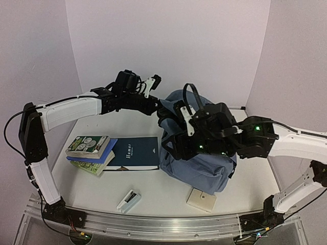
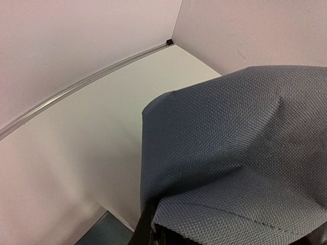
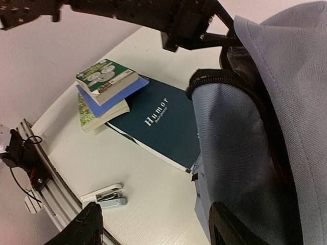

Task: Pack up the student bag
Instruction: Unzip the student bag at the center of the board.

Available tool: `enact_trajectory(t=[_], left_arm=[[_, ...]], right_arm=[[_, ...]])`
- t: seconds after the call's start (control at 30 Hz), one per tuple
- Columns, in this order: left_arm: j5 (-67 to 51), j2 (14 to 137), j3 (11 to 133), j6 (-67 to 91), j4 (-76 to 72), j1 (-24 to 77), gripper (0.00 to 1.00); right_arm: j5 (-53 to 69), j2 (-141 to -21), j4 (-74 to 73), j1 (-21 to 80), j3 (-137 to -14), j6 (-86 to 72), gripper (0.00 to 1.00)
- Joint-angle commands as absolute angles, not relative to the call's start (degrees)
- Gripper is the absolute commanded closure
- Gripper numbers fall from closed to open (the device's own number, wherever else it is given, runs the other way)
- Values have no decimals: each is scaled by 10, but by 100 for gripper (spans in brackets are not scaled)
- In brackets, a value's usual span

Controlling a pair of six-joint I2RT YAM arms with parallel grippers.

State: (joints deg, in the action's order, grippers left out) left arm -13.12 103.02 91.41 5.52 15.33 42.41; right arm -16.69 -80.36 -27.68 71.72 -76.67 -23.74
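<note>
The slate-blue student bag (image 1: 204, 168) stands at the middle right of the table with its top open. My left gripper (image 1: 159, 108) is shut on the bag's upper left edge. In the left wrist view the fabric (image 2: 230, 153) fills the lower right of the frame and a fold of it runs into the dark fingers (image 2: 145, 232). My right gripper (image 1: 176, 140) is open and empty beside the bag's left face, its fingers (image 3: 225, 227) spread wide over fabric and table. The bag's black zipper rim (image 3: 214, 79) shows there, with the left gripper (image 3: 191, 28) above it.
A dark teal book titled Humor (image 1: 135, 153) lies left of the bag, touching it (image 3: 158, 122). A stack of books (image 1: 91, 153) rests on its left end. A stapler (image 1: 129, 200) and a beige square pad (image 1: 201, 199) lie near the front edge.
</note>
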Motion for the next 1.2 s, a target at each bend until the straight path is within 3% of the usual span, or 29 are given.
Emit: enact_trajectory(t=[0.0, 0.17, 0.43, 0.83, 0.93, 1.17], left_arm=[[-149, 996, 907, 42, 148, 422, 100], [-150, 985, 900, 37, 143, 422, 100], [-149, 982, 896, 28, 144, 422, 100], [-151, 976, 889, 26, 140, 422, 100], [-156, 976, 891, 25, 141, 422, 100], [-149, 985, 895, 45, 143, 422, 100]], right_arm=[[-174, -830, -303, 672, -794, -262, 35], [-197, -815, -317, 630, -773, -290, 38], [-186, -753, -343, 589, -744, -306, 27], [-251, -755, -442, 542, -699, -345, 26], [-207, -767, -448, 542, -691, -332, 27], [20, -711, -373, 557, -637, -291, 26]])
